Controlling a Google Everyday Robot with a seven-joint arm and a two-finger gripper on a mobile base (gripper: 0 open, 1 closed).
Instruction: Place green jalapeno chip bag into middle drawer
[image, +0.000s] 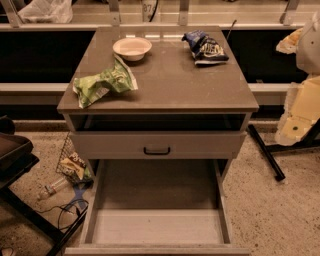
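Observation:
The green jalapeno chip bag (104, 84) lies crumpled on the left part of the cabinet top, close to its front-left corner. The middle drawer (157, 226) is pulled out wide below, its flat light-grey floor bare. My arm hangs at the right edge of the view, and my gripper (292, 129) is at its lower end. The gripper is off the cabinet's right side, far from the bag and well above the cabinet's top. It holds nothing that I can see.
A white bowl (132, 48) stands behind the green bag. A dark blue chip bag (205, 48) lies at the back right. A shut grey drawer front with a black handle (156, 150) sits above the open drawer. A wire basket, a bottle and cables lie on the floor at left.

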